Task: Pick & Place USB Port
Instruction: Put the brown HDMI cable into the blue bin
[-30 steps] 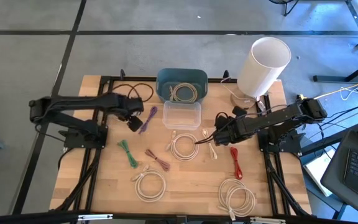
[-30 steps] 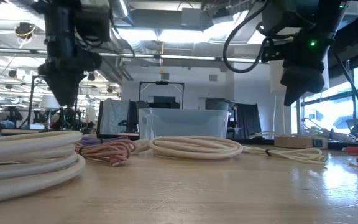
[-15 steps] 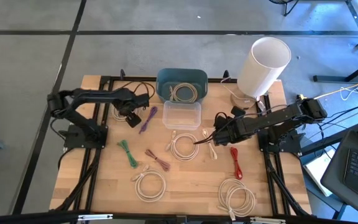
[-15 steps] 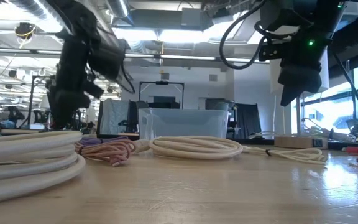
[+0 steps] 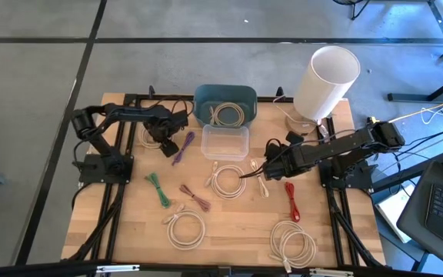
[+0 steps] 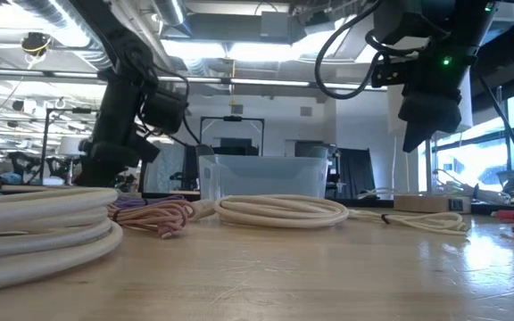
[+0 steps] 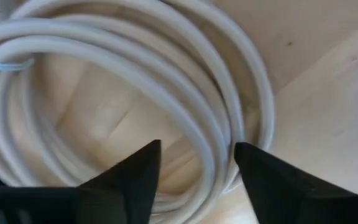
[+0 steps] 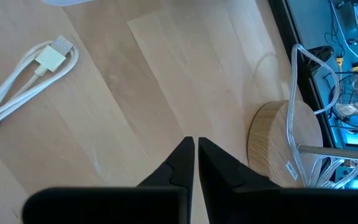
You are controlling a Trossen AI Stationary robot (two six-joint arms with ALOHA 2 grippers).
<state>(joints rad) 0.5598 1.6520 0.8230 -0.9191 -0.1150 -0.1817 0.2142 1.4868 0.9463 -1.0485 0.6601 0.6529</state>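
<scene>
Several bundled USB cables lie on the wooden table. My left gripper (image 5: 164,143) is open and hangs low over a white coiled cable (image 5: 151,135) at the table's far left. In the left wrist view its fingers (image 7: 197,163) stand just above the coil's strands (image 7: 166,74). My right gripper (image 5: 270,159) is shut and empty, above bare wood right of the clear container (image 5: 225,142). The right wrist view shows its closed tips (image 8: 196,149), with a folded white cable (image 8: 27,78) lying apart from them.
A teal bin (image 5: 224,104) at the far edge holds a white coil (image 5: 226,115). Purple (image 5: 183,148), green (image 5: 157,189), maroon (image 5: 195,196) and red (image 5: 291,201) cables and white coils (image 5: 228,182) (image 5: 186,228) (image 5: 293,242) are scattered. A white lamp (image 5: 326,83) stands on a wooden base (image 8: 284,143) far right.
My left arm has folded back, its elbow swinging in from the table's left edge toward the far edge. Its gripper has come down and tipped, ending low over the white coil. My right arm has kept still.
</scene>
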